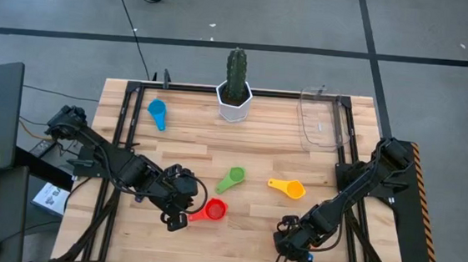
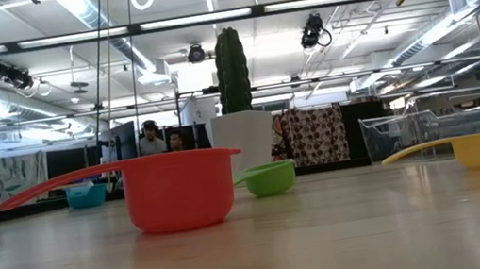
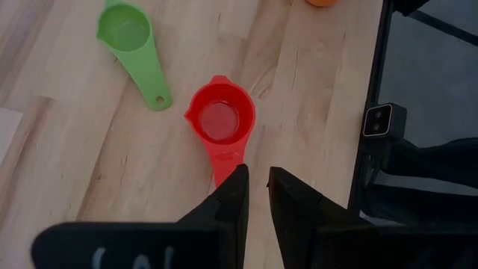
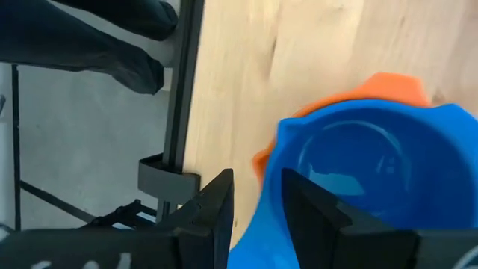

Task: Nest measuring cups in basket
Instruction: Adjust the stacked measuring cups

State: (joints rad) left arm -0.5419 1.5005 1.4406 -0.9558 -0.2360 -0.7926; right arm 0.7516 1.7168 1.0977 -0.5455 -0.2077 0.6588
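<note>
Left tool (image 1: pixel 178 219): well above the front of the table (image 1: pixel 216 142), fingers (image 3: pixel 233 196) drawn narrow with a slim gap; in the left wrist view the handle of the red cup runs in between the fingertips, but it does not grip that handle.
Red cup (image 1: pixel 214 209): upright on the table just ahead of the left tool, bowl open upward, handle pointing back toward the tool.
Green cup (image 1: pixel 232 178): on the table beyond the red cup from the left tool, near it but apart, handle trailing toward the tool side.
Yellow cup (image 1: pixel 288 187): on the table between the two arms, closer to the right arm, well apart from the left tool; handle points toward the green cup.
Light blue cup (image 1: pixel 158 112): far back from the left tool, near the table's rear edge, alone.
Right tool (image 1: pixel 293 246): at the front edge of the table on the right; fingers (image 4: pixel 216 209) narrow, part open above a blue cup.
Blue cup (image 4: pixel 366 187): under the right tool, bowl filling the right wrist view.
Orange cup (image 4: pixel 392 88): seen only as a rim behind and under the blue cup, apparently nested with it; cannot tell how deep.
Basket (image 1: pixel 323 119): clear bin at the rear of the table, far beyond the right tool; no cup visible inside.
Cactus pot (image 1: pixel 234 100): white, rear centre, between the light blue cup and the basket.
</note>
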